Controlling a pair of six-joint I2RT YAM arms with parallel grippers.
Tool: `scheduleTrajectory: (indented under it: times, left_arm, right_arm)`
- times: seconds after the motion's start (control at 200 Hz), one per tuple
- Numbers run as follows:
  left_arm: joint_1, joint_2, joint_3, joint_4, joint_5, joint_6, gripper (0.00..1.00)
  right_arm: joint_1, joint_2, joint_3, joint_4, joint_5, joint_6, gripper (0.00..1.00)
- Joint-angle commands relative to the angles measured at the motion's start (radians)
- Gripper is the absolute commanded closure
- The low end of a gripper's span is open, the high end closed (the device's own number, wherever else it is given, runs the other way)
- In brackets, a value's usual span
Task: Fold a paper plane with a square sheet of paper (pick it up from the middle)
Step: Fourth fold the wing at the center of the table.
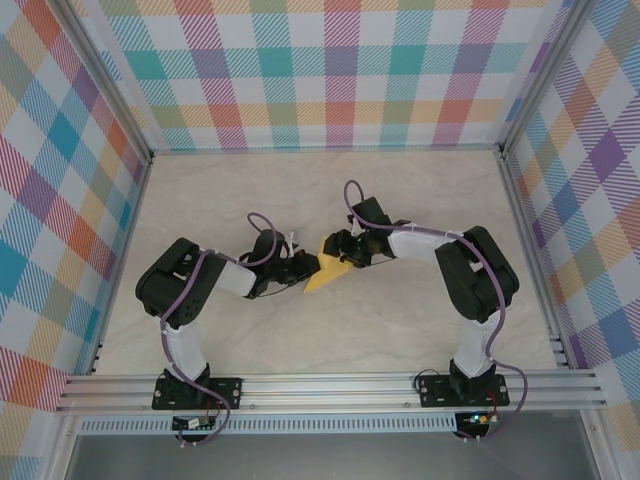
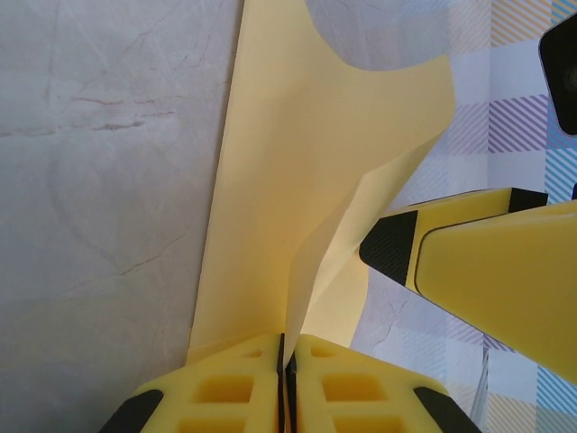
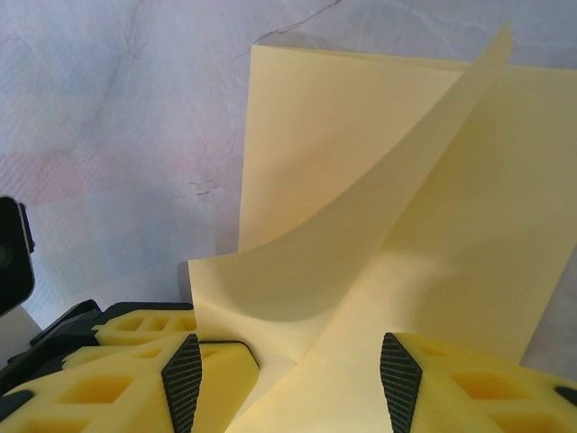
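The thin, creased yellow square sheet of paper (image 1: 328,271) is at the middle of the pale marbled table (image 1: 420,330), between both arms. The left gripper (image 2: 287,352) is pinched tight on one edge of it. The right gripper (image 3: 288,379) stands half-wide, with a loose flap curving between its separated fingers.

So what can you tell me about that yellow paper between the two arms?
The yellow paper is thin, plain and matte, folded into layers; from above it looks like a small wedge in the middle of the table. One flap curls off the flatter layer behind. The left arm's jaws are shut on its edge at a crease; the right arm's jaws stand open with the paper running between them.
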Motion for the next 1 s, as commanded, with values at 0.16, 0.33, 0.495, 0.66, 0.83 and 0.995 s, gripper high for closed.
scheduleTrajectory:
  times: [0.16, 0.33, 0.495, 0.66, 0.83, 0.995]
  left_arm:
    - [0.014, 0.036, 0.006, -0.019, 0.014, -0.009, 0.87]
    - [0.017, 0.027, 0.006, -0.025, 0.028, -0.010, 0.84]
    - [0.023, 0.005, 0.013, -0.032, 0.060, -0.015, 0.75]
    - [0.038, -0.031, 0.010, -0.045, 0.081, -0.022, 0.65]
    - [0.044, -0.061, 0.000, -0.061, 0.089, -0.022, 0.61]
    - [0.062, -0.097, -0.017, -0.079, 0.090, -0.021, 0.60]
  right_arm:
    - [0.015, 0.066, 0.076, -0.068, 0.007, -0.020, 0.42]
    - [0.017, 0.082, 0.098, -0.136, 0.049, -0.008, 0.42]
    - [0.020, 0.089, 0.113, -0.213, 0.105, 0.003, 0.42]
    - [0.021, 0.108, 0.131, -0.274, 0.140, 0.009, 0.41]
    - [0.025, 0.128, 0.148, -0.310, 0.160, 0.009, 0.40]
    - [0.026, 0.136, 0.152, -0.312, 0.163, 0.005, 0.39]
